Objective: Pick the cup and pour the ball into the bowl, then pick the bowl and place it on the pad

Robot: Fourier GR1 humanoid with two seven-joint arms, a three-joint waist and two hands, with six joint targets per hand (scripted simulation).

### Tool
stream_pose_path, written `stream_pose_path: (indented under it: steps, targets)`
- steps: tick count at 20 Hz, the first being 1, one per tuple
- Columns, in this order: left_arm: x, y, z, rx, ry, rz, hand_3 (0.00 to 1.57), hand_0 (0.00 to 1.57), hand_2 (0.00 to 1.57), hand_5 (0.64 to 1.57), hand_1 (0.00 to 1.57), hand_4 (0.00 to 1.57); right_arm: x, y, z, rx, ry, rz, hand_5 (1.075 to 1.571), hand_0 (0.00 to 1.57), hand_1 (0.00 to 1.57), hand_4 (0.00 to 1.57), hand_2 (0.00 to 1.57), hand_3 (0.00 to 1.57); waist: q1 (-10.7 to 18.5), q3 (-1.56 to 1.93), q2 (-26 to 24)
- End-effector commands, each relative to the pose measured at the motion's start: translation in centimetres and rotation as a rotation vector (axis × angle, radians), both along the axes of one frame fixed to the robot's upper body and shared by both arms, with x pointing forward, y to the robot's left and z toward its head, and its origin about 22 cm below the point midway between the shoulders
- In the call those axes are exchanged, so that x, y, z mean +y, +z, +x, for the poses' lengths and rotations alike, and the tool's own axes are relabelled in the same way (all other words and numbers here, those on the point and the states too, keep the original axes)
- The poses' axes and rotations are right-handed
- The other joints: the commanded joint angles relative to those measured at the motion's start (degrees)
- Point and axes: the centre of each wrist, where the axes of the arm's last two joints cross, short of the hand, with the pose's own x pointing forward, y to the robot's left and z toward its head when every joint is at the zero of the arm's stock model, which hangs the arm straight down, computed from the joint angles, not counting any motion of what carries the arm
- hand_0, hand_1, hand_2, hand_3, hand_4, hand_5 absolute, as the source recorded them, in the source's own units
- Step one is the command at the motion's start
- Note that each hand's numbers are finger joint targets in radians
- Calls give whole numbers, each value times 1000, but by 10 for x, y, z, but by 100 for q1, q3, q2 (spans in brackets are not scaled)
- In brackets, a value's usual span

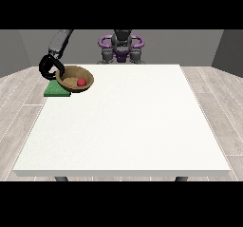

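The hand [49, 68] at the view's left curls round the bowl's [75, 78] rim and holds it, tilted, over the green pad [56, 91] at the table's [128, 126] far left corner. The ball [81, 82] lies inside. The tilt could roll the ball out, or the bowl could land half off the pad. No cup or other hand shows; the pad is partly hidden.

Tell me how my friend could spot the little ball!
Find the big white table and look to its far corner at the view's left, where a black hand holds a brown wooden bowl over a green pad. The ball sits inside that bowl, the only small, round, red thing there.
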Motion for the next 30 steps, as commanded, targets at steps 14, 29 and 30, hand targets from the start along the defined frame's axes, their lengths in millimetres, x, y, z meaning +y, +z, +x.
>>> stream_pose_path:
  steps: [14, 29, 30]
  targets:
    - [60, -52, -38, 22, 131, 8, 0, 0, 0, 1555, 0, 1210, -52, 32, -21, 34, 39, -26, 1568, 1571, 1571, 1123, 1571, 381, -631, 17, 27]
    - [66, -6, -36, -46, 123, 23, 0, 0, 0, 1559, 0, 1199, -44, 22, -7, -63, -65, 212, 1569, 1571, 1571, 905, 1571, 738, -523, 23, 370]
    - [69, -26, -42, -49, 92, 31, 0, 0, 0, 1561, 0, 1192, -53, 26, -12, -47, -87, 187, 1571, 1571, 1571, 710, 1571, 875, -365, 19, 329]
